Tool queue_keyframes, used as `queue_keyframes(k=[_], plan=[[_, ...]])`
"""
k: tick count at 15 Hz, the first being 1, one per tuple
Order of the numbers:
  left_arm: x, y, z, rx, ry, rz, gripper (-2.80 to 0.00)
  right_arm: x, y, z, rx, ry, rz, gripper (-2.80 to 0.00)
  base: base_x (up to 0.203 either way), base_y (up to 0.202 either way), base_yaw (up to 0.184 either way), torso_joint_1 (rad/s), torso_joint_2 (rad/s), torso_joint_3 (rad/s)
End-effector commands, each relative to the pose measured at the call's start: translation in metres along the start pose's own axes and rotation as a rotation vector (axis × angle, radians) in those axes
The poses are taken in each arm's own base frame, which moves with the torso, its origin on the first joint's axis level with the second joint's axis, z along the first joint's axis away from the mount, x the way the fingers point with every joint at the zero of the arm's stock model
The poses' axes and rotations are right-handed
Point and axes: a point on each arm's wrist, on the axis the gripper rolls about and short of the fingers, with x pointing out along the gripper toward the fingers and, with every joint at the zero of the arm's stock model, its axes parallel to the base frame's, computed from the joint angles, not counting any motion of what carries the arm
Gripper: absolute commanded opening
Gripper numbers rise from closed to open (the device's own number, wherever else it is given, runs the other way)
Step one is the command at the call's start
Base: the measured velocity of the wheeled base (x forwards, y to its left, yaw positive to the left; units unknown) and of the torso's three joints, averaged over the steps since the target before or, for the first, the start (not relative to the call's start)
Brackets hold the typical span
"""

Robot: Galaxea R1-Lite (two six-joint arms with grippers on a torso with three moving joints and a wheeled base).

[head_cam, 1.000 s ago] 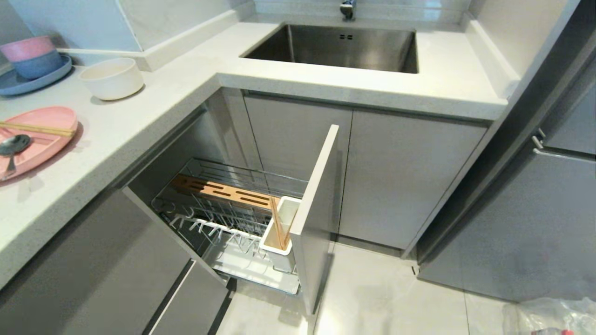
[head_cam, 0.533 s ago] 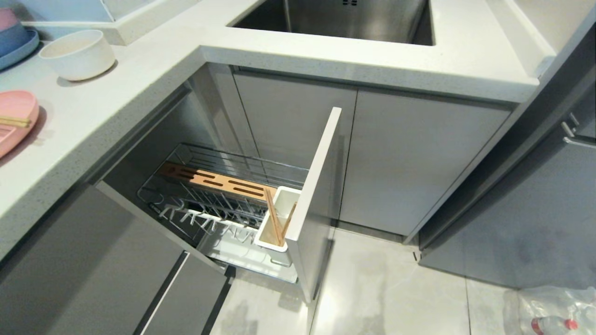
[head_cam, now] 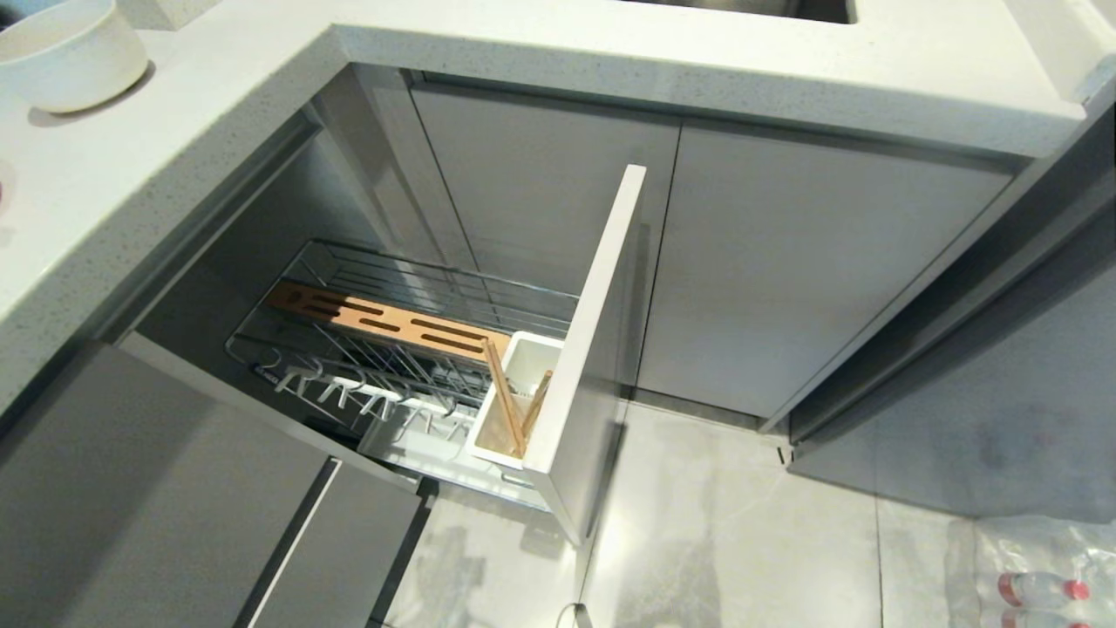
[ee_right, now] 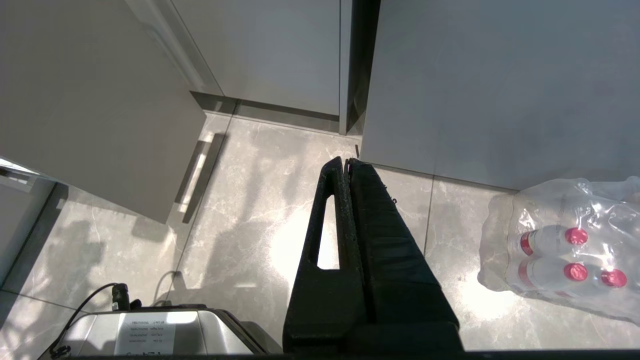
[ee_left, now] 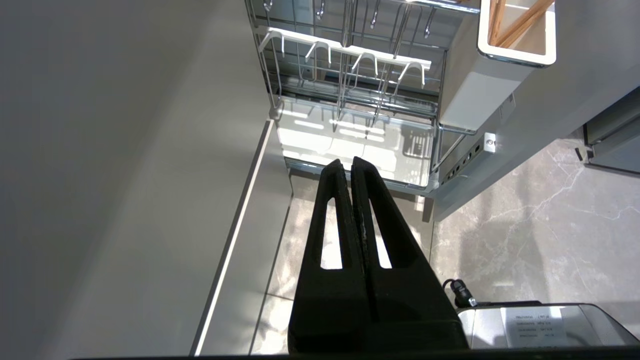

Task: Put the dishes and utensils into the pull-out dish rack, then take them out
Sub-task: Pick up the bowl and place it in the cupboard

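Observation:
The pull-out dish rack (head_cam: 384,288) stands drawn out from under the counter, with its wooden strip (head_cam: 384,324) along the back and its narrow front panel (head_cam: 593,331) on the right. A pair of chopsticks (head_cam: 504,397) leans in the white utensil cup (head_cam: 488,427). On the counter at far left sits the white bowl (head_cam: 74,52). My left gripper (ee_left: 346,162) hangs shut and empty above the floor, just in front of the rack (ee_left: 350,50), whose cup (ee_left: 480,85) holds the chopsticks (ee_left: 525,23). My right gripper (ee_right: 346,161) is shut and empty over the floor tiles.
Grey cabinet doors (head_cam: 785,288) close the corner behind the rack. A lower drawer front (head_cam: 331,558) lies left of the rack. A shrink-wrapped pack of bottles (ee_right: 565,245) lies on the floor at the right (head_cam: 1037,589).
The head view has tilted down, so the whole scene slid upward; the sink, the pink plate and the stacked bowls have nearly left the picture. Nothing in the scene itself moved.

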Motion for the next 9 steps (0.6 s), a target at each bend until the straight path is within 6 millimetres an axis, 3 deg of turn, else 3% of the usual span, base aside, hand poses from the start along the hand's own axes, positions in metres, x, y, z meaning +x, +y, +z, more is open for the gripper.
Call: queue_keyframes(k=[1, 7, 9], plan=[[0.0, 0.0, 0.0, 0.0, 0.001, 0.0, -2.8, 0.0, 0.0, 0.0, 0.0, 0.002, 0.0, -2.8, 0.0, 0.0, 0.0, 0.002, 0.0, -0.035], [-0.001, 0.0, 0.003, 0.005, -0.016, -0.002, -2.8, 0.0, 0.0, 0.0, 0.0, 0.002, 0.0, -2.8, 0.0, 0.0, 0.0, 0.0, 0.0, 0.0], [-0.008, 0.001, 0.028, 0.008, -0.137, 0.001, -2.8, 0.0, 0.0, 0.0, 0.0, 0.002, 0.0, -2.8, 0.0, 0.0, 0.0, 0.0, 0.0, 0.0]])
